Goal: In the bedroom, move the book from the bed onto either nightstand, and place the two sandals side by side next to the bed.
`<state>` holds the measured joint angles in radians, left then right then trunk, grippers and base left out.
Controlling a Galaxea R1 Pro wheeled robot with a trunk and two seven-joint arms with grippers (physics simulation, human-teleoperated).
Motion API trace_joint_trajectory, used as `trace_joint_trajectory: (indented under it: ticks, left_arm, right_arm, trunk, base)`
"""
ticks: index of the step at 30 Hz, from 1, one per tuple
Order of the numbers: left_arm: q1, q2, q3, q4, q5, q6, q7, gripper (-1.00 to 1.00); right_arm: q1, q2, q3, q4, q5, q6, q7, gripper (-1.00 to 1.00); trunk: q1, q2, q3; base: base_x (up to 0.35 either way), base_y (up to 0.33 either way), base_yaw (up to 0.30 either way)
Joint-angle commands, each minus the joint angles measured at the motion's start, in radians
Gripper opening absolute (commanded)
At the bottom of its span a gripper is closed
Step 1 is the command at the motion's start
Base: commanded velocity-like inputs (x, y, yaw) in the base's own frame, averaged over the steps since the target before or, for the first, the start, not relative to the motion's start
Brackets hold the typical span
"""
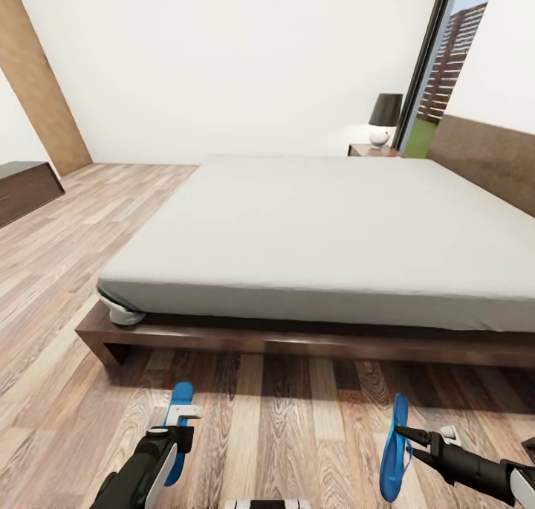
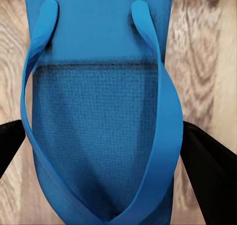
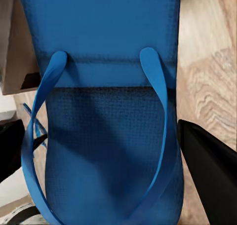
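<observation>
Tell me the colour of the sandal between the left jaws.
Bright blue, straps and sole alike. The sandal shows best in the left wrist view.

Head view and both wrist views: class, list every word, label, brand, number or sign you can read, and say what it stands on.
None: no readable text appears in any view.
Sandal at the left gripper: plain blue, no brand or label.
Sandal at the right gripper: plain blue, no marking.
Bed, lamp and floor: no lettering.
</observation>
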<state>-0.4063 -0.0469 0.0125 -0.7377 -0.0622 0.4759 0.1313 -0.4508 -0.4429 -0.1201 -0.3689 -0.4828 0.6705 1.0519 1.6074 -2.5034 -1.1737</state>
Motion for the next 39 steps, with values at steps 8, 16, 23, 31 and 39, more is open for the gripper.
trace_joint_trajectory:
  ticks: [8,16,23,31,39]
  left_arm:
    - [0.000,-0.001,0.001,-0.002,-0.007,0.004,0.000,-1.00]
    - [0.000,0.002,0.004,-0.003,-0.007,0.004,0.002,-1.00]
    - [0.000,0.003,0.004,-0.002,-0.007,0.003,0.000,-1.00]
    - [0.000,0.003,0.004,-0.002,-0.007,0.003,-0.001,-1.00]
    - [0.000,0.004,0.004,-0.002,-0.007,-0.002,-0.001,-1.00]
  right_arm:
    - [0.000,0.000,0.001,0.005,0.001,0.004,0.159,-1.00]
    - [-0.001,0.002,0.002,0.005,0.004,0.004,0.160,-1.00]
    - [-0.001,0.003,0.001,0.005,0.005,0.004,0.159,-1.00]
    - [-0.001,0.003,0.000,0.005,0.006,0.004,0.159,-1.00]
    - [-0.001,0.002,0.002,0.005,0.006,0.003,0.157,-1.00]
  trunk:
    - [0.003,-0.002,-0.032]
    - [0.007,-0.004,-0.063]
    - [0.010,-0.006,-0.090]
    - [0.014,-0.008,-0.121]
    - [0.017,-0.009,-0.152]
  base:
    - [0.000,0.000,0.000]
    - [0.000,0.000,0.000]
    - [0.000,0.000,0.000]
    - [0.000,0.000,0.000]
    - [0.000,0.000,0.000]
